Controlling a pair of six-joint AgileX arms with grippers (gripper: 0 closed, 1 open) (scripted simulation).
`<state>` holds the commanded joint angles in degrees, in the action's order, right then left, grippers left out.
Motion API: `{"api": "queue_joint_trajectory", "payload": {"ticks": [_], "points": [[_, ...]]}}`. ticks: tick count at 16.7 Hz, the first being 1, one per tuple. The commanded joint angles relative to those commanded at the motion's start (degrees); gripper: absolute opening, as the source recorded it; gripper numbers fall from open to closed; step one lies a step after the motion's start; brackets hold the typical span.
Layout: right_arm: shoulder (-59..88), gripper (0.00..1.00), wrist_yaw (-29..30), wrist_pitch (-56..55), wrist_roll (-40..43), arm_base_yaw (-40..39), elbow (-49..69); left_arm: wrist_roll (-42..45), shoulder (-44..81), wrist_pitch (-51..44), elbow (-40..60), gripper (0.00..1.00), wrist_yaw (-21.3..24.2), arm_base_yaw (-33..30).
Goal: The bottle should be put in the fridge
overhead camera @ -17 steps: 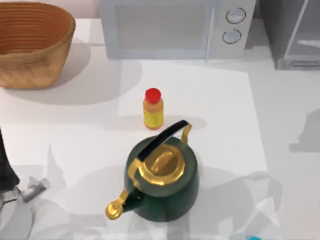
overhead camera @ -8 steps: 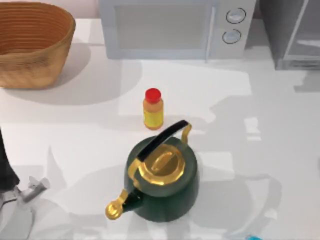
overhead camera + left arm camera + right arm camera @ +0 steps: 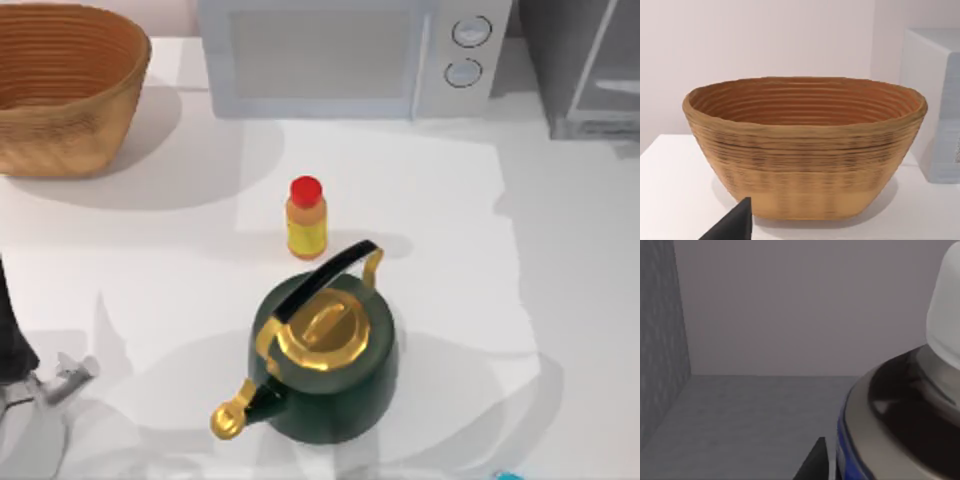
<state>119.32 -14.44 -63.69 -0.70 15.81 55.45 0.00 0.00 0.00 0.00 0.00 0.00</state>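
Observation:
The bottle (image 3: pixel 900 415) fills the near side of the right wrist view: dark body, white cap, grey-blue label band. It stands between the fingers of my right gripper (image 3: pixel 840 472), which is shut on it; one dark fingertip (image 3: pixel 812 464) shows beside the label. Around it are a grey floor and grey walls, the inside of the fridge (image 3: pixel 740 405). In the top view the fridge (image 3: pixel 585 70) is the grey cabinet at the back right corner. My left gripper (image 3: pixel 70 378) rests parked at the front left of the table.
A dark green kettle (image 3: pixel 325 355) with gold trim sits front centre, an orange-yellow bottle with a red cap (image 3: pixel 306 218) just behind it. A white microwave (image 3: pixel 350 55) stands at the back, a wicker basket (image 3: pixel 65 85) at the back left.
Shadows on the right half of the table have shifted and cleared toward the back right. The kettle, the orange bottle and the left arm have not moved.

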Motion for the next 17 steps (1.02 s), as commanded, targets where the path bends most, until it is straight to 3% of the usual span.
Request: {"api": "queue_joint_trajectory", "payload": {"ticks": [9,17], "points": [[3.0,0.01,-0.1,0.4,0.1,-0.5,2.8,0.0,0.0,0.0,0.0,1.00,0.0,0.0],[14.5,0.01,2.9,10.8,0.3,-2.1,26.5,0.0,0.0,0.0,0.0,1.00,0.0,0.0]]}}
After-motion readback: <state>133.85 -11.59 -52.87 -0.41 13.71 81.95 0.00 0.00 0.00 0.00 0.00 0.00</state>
